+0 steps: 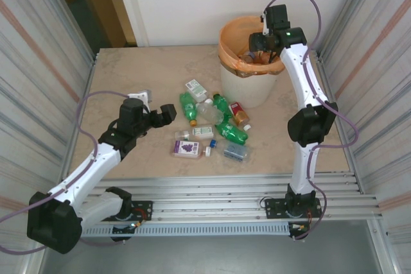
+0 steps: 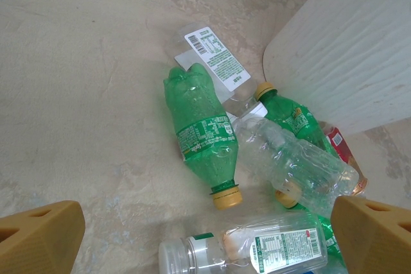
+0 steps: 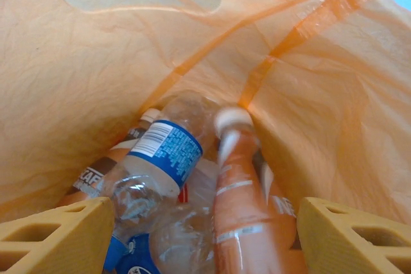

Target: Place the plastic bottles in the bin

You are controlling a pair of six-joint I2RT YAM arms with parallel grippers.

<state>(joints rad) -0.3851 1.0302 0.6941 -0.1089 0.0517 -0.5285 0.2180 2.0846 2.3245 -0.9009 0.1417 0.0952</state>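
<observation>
Release step: right jaws parted above the bin (image 1: pixel 244 91); left jaws, spread, probably next need the green bottle (image 2: pixel 202 136).

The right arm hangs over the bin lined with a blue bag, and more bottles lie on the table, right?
Not quite: the bag is orange, not blue, as the right wrist view shows. The right gripper does hang over the bin, and more bottles lie on the table.
</observation>
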